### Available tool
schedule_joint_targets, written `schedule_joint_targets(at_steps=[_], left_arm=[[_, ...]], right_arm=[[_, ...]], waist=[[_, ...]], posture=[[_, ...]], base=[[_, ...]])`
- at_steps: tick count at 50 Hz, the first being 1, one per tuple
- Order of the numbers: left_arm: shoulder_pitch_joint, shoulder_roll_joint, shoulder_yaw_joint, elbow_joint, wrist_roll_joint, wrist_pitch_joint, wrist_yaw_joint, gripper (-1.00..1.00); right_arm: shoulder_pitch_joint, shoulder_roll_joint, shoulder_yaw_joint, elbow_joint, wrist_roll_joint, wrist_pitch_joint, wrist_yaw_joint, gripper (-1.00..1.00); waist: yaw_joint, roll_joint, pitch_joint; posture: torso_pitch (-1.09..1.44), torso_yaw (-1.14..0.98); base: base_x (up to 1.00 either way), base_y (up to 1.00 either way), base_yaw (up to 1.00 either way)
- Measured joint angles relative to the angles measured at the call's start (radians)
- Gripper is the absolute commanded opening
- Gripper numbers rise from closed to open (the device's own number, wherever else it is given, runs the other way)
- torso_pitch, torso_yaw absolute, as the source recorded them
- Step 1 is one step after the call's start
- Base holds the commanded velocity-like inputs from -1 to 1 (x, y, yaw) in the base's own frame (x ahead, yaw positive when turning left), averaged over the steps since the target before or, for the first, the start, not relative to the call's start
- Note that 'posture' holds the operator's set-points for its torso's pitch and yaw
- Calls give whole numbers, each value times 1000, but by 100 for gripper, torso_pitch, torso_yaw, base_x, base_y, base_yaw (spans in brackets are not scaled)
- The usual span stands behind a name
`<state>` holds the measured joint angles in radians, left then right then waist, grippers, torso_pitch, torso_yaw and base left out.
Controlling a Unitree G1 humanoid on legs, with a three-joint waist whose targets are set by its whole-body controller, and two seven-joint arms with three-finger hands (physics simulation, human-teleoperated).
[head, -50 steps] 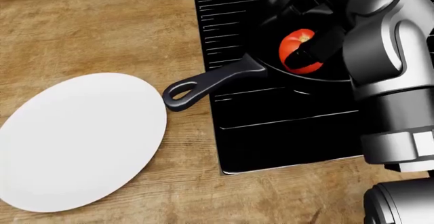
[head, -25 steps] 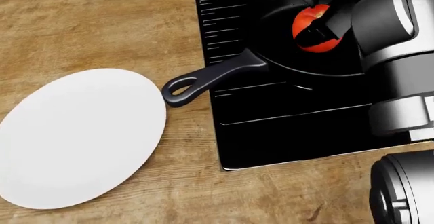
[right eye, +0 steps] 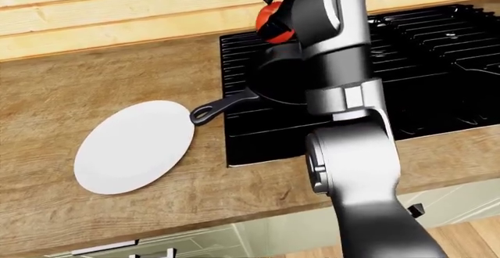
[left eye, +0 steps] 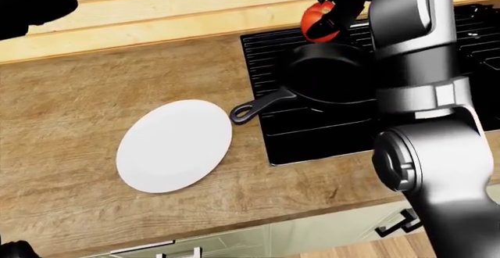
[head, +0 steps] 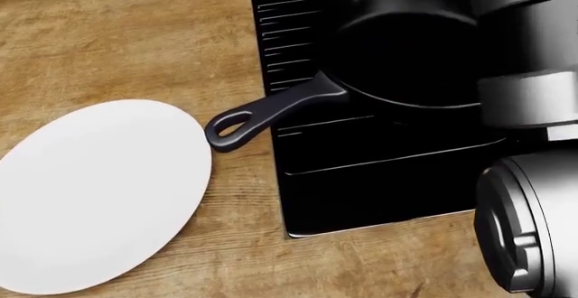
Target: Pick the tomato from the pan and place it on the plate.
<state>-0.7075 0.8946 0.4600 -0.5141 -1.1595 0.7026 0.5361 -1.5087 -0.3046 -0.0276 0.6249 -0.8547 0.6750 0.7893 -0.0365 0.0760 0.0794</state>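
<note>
Left-eye view: the right hand (left eye: 332, 3) grips the tomato (left eye: 315, 22) in its dark fingers, lifted clear above the black pan (left eye: 328, 81), which sits empty below it on the stove (left eye: 312, 135). The white plate (left eye: 173, 146) lies well down-left of the hand on the wooden counter (left eye: 78, 105).

Head view: pan handle (head: 262, 114) points toward the plate.

Right-eye view: the forearm (right eye: 336, 47) hides the right part of the pan. Left hand unseen.

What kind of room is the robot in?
Most likely a kitchen. A black stove is set into a wooden counter, a black pan sits on the stove, and a white plate lies on the counter. The right hand holds a tomato above the pan.
</note>
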Motion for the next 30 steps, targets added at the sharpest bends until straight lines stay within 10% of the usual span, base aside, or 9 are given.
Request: schedule_joint_targets(at_steps=[30], left_arm=[[13,32,8,20,-6,-23,-10,100]], right_arm=[[73,228,128,-568,-228,314,426,-100]], waist=[[-12,15,9]], posture=[[0,0]], base=[[0,0,0]])
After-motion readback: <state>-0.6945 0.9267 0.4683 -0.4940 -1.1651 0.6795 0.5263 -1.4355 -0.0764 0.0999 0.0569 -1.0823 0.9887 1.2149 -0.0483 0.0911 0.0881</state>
